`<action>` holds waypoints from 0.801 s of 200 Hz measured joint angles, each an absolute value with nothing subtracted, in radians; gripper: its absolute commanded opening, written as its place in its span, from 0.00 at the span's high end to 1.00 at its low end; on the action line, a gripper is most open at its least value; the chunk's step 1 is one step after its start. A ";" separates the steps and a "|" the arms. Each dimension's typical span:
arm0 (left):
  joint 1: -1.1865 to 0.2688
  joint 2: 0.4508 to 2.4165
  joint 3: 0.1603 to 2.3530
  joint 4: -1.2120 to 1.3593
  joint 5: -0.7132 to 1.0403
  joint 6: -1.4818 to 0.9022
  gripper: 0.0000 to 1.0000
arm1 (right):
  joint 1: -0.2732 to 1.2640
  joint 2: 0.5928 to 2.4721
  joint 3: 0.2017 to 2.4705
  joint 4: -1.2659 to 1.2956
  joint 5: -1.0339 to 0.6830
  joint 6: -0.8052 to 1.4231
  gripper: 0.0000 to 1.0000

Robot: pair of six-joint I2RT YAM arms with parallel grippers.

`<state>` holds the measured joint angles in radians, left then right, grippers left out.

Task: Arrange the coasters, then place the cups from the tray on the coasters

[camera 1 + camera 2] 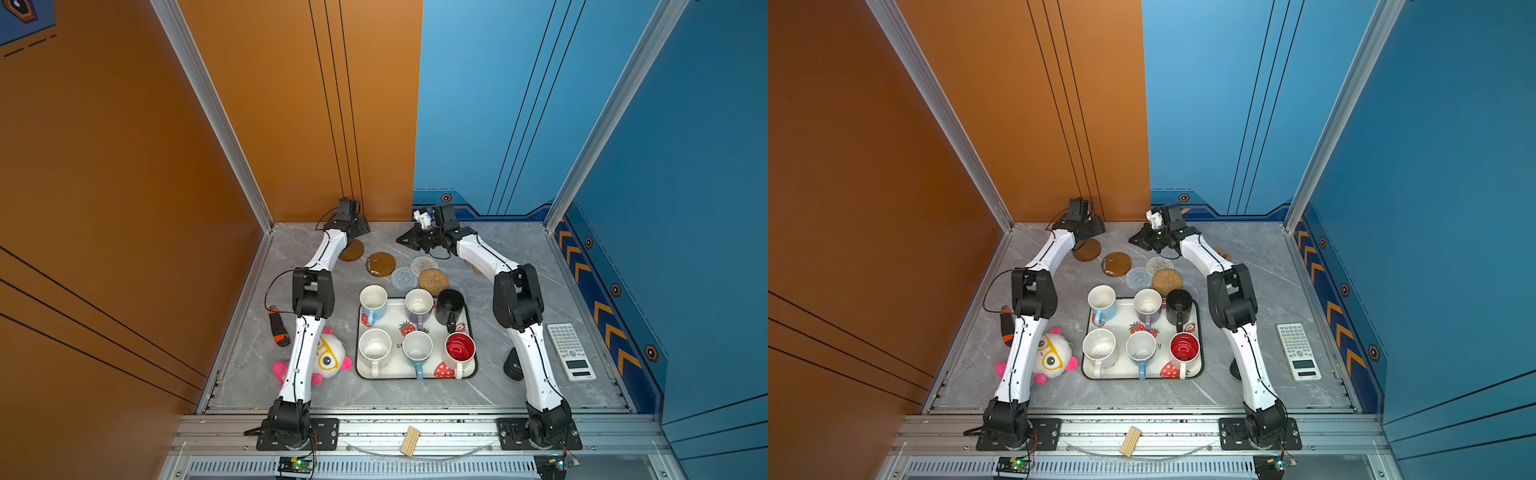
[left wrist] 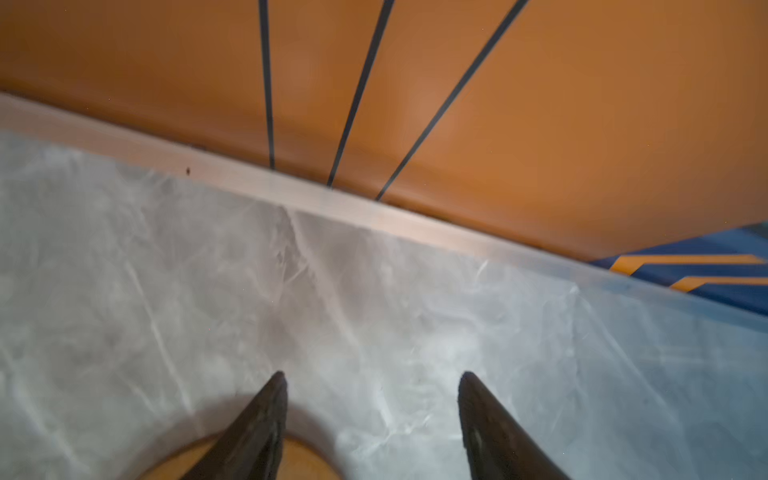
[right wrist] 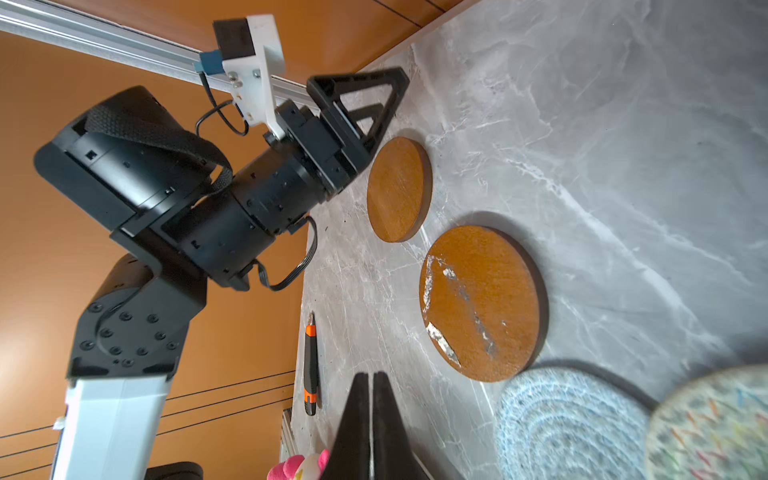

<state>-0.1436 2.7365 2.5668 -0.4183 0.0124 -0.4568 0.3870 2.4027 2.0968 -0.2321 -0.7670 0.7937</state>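
Note:
Several coasters lie behind the tray [image 1: 415, 375]: two brown discs [image 1: 351, 250] [image 1: 380, 264], a cream woven round [image 1: 424, 265], a grey woven round [image 1: 404, 278] and a tan rattan round [image 1: 433, 281]. A tan piece [image 1: 1221, 252] shows behind the right arm. The tray holds several cups: light blue [image 1: 373, 302], lavender [image 1: 419, 305], black [image 1: 450, 307], speckled cream [image 1: 375, 349], light blue [image 1: 417, 350] and red-lined white [image 1: 460, 349]. My left gripper [image 2: 372, 376] is open just behind the far brown disc [image 2: 299, 461]. My right gripper [image 3: 370, 376] is shut and empty, beside the woven rounds [image 3: 569, 424].
An orange-and-black utility knife [image 1: 278, 328] and a plush toy [image 1: 328, 357] lie left of the tray under the left arm. A calculator [image 1: 570, 351] and a black object [image 1: 514, 365] lie at the right. The back wall stands close behind both grippers.

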 measured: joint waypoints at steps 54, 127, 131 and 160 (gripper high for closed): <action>-0.142 2.780 2.564 -0.277 0.012 -0.533 0.34 | 0.385 2.321 2.007 -0.215 -0.766 0.782 1.00; -0.142 2.810 2.519 -0.212 0.047 -0.607 0.34 | 0.385 2.255 1.925 -0.183 -0.763 0.783 1.00; -0.142 2.810 2.518 -0.208 0.049 -0.607 0.34 | 0.385 2.252 1.921 -0.179 -0.763 0.783 1.00; -0.142 2.786 2.471 -0.184 0.058 -0.601 0.34 | 0.385 2.224 1.892 -0.152 -0.763 0.783 1.00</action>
